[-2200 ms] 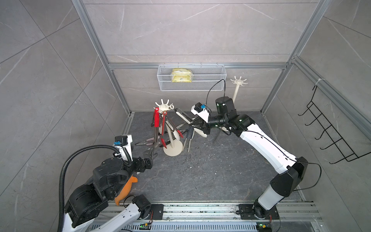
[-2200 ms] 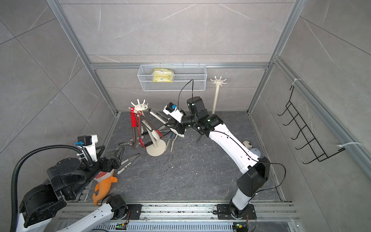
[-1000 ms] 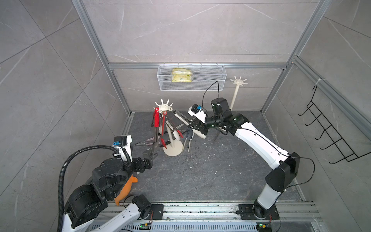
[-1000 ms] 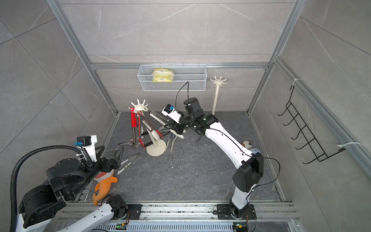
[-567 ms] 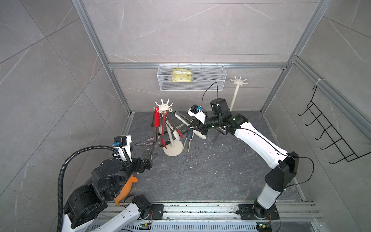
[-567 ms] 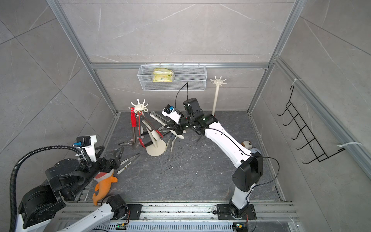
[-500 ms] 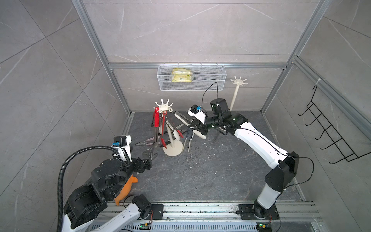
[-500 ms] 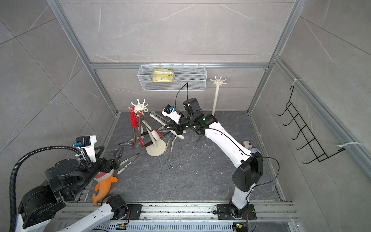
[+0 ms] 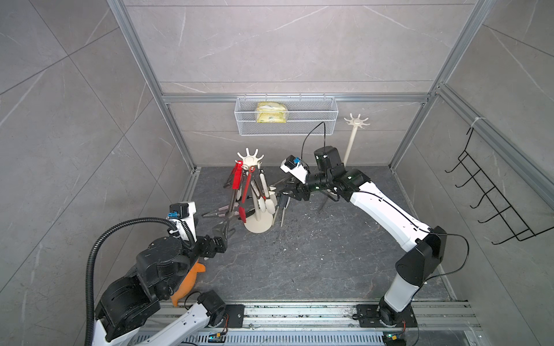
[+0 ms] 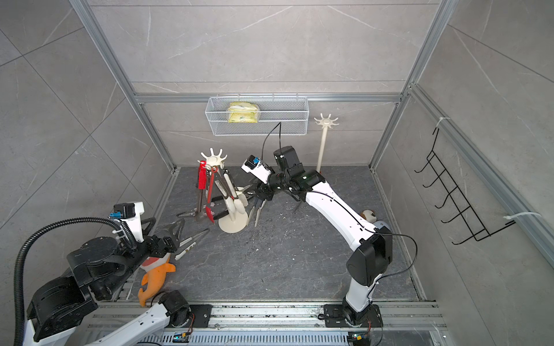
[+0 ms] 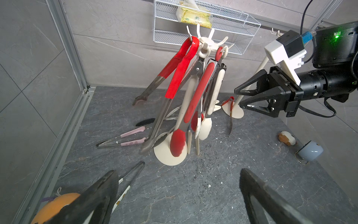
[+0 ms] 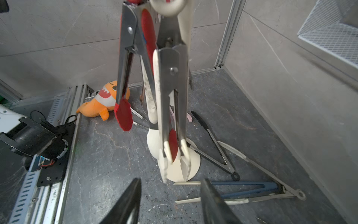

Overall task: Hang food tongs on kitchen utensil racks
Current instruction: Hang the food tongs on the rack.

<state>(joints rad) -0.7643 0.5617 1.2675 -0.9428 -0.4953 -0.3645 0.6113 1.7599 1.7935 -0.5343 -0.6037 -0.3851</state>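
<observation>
A cream utensil rack [image 9: 250, 157] stands mid-floor with several food tongs hanging from its hooks: red ones [image 11: 182, 73] and cream-tipped steel ones [image 12: 170, 97]. My right gripper [image 12: 170, 181] is open just beside the hanging cream-tipped tongs, with nothing between its fingers; it also shows in both top views [image 9: 287, 194] [image 10: 258, 195]. More tongs lie on the floor: pink [image 11: 126, 138], black [image 12: 213, 139] and blue-grey [image 12: 246, 191]. My left gripper [image 11: 178, 174] stands open and empty high at the front left [image 9: 223, 232], next to a slim pair of tongs [image 11: 131, 172].
A second cream rack [image 9: 356, 121] stands bare at the back right. A wire basket [image 9: 286, 116] hangs on the back wall, a black hook rack [image 9: 491, 194] on the right wall. An orange plush toy [image 10: 156, 275] lies by my left arm. A pale blue cup [image 11: 310, 151] lies at the right.
My right gripper's jaws have parted and now hold nothing; the cream-tipped tongs hang on the rack by themselves. The left arm has not moved.
</observation>
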